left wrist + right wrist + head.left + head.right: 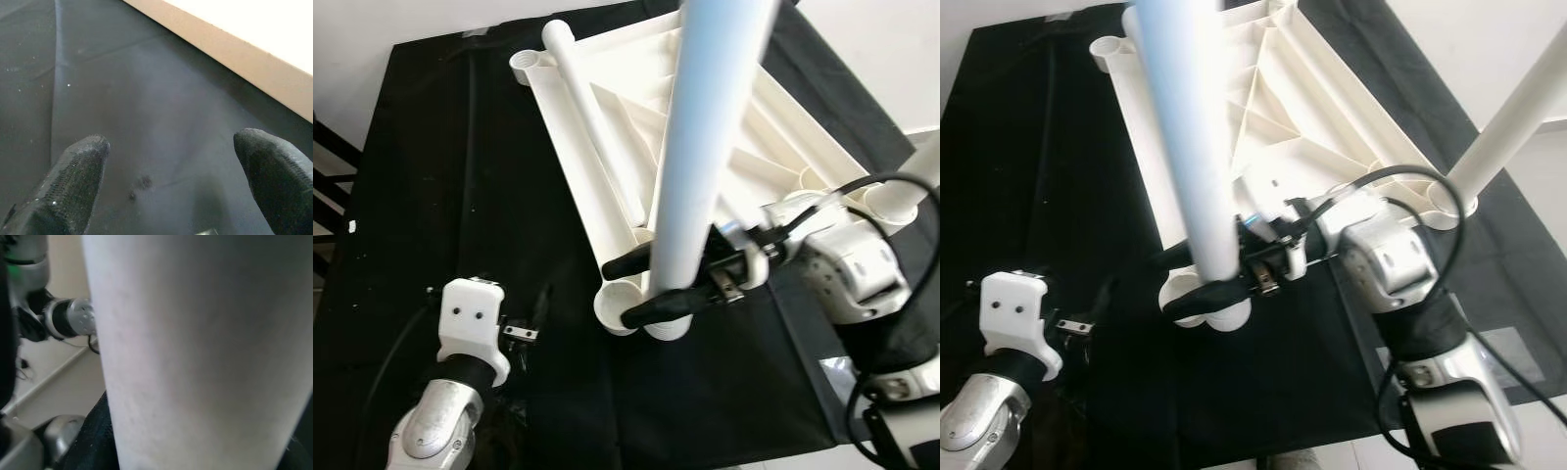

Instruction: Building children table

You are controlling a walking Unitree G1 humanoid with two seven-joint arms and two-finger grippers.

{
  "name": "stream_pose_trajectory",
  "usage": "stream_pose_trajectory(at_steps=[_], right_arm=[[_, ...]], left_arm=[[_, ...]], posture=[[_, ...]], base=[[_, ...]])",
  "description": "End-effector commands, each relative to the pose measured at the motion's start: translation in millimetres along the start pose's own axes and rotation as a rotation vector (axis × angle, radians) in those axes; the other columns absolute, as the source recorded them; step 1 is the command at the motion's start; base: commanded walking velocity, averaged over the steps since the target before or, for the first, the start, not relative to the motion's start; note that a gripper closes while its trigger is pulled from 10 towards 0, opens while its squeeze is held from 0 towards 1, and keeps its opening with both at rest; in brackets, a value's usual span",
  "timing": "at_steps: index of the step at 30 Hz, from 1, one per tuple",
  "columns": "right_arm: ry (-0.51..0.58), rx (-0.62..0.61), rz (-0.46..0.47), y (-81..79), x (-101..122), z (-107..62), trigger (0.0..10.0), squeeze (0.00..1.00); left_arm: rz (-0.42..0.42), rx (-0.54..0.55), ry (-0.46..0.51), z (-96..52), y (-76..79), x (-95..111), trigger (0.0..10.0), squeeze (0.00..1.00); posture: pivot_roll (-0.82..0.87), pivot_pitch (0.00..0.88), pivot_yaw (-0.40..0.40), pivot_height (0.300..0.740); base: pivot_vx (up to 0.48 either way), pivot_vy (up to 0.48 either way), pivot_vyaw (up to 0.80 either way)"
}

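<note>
The upturned white tabletop (607, 127) is seen lying underside up on a black cloth (431, 196), and everything else is placed from it. Three table legs are counted. One leg (705, 157) stands upright at the tabletop's near corner, its foot at the corner socket, and is clamped between the fingers of the right gripper (651, 289); its top is cut off by the frame. A second leg (1513, 117) is already standing at the tabletop's right corner. A third leg (592, 117) lies loose along the ribbed underside.

In the right wrist view, the held leg (205, 352) is shown close up and blurred, with part of the left arm (73, 318) behind it.

The left gripper (533, 318) is held low over the cloth, left of the tabletop and apart from it. Its fingers (73, 186) are seen spread wide with nothing between them in the left wrist view, where the tabletop's pale side edge (234, 54) also appears
</note>
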State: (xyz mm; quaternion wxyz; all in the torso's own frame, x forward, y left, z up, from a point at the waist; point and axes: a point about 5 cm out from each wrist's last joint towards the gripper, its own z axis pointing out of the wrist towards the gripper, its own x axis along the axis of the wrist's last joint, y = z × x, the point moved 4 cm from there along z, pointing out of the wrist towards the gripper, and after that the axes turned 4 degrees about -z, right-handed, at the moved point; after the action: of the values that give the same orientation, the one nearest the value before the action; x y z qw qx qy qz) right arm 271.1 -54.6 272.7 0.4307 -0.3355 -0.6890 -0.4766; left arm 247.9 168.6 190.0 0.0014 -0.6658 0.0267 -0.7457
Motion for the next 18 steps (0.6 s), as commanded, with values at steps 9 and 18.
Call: stream_pose_trajectory(at_steps=[9,18], right_arm=[[-0.050,0.097,-0.080,13.0,-5,21.3,10.0,0.00],[-0.012,0.148,-0.075,20.1,1,29.6,10.0,0.00]], left_arm=[[0.026,0.116,-0.011,-5.1,-22.5,0,10.0,0.00],[0.025,0.137,-0.015,-10.3,-22.1,0,10.0,0.00]], posture=[[-0.05,0.362,0.020,0.740],[-0.05,0.373,0.000,0.740]], base=[[0.000,0.000,0.00],[0.000,0.000,0.00]])
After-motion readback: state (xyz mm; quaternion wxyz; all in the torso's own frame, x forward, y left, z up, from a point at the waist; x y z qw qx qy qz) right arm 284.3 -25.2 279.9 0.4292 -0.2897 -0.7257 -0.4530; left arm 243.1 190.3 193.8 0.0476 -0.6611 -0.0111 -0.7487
